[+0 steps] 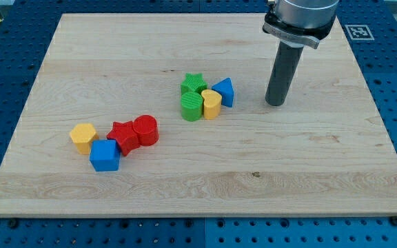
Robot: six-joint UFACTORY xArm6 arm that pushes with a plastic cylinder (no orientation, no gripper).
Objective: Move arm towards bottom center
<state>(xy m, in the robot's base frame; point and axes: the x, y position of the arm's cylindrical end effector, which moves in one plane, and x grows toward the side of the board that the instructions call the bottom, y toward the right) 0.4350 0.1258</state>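
Observation:
My tip point(276, 103) rests on the wooden board point(205, 179) at the view's upper right. It stands apart from all blocks, a little to the right of a blue triangle block point(225, 91). That block sits in a cluster with a green star point(193, 84), a green cylinder point(191, 107) and a yellow block point(211, 104) near the board's centre. A second cluster lies at the view's lower left: a yellow hexagon point(83, 137), a blue cube point(105, 156), a red star point(123, 136) and a red cylinder point(145, 130).
The board lies on a blue perforated table point(5, 103). A white fiducial marker point(358, 32) sits beyond the board's top right corner. The arm's grey body point(300, 17) hangs over the board's top right edge.

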